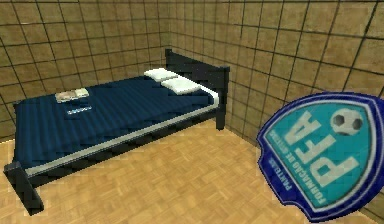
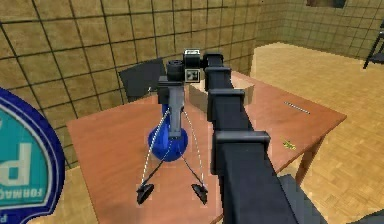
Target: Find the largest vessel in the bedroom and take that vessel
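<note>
A round blue vessel (image 2: 168, 146) with a narrow neck stands on a reddish-brown wooden table (image 2: 100, 140) in the arm side view. My arm reaches out over the table as a dark bar. At its end, the gripper (image 2: 172, 189) points down, its two thin fingers (image 2: 148, 180) spreading on either side of the blue vessel. I cannot tell whether the gripper holds anything, since the vessel sits right at it on the tabletop.
A dark flat object (image 2: 140, 75) and a tan box (image 2: 245, 95) lie at the table's far side, a thin pencil-like stick (image 2: 297, 105) to the right. A blue shield-shaped sign (image 1: 320, 150) stands close by. A dark-framed bed (image 1: 110, 115) with white pillows (image 1: 170, 80) fills the tiled corner.
</note>
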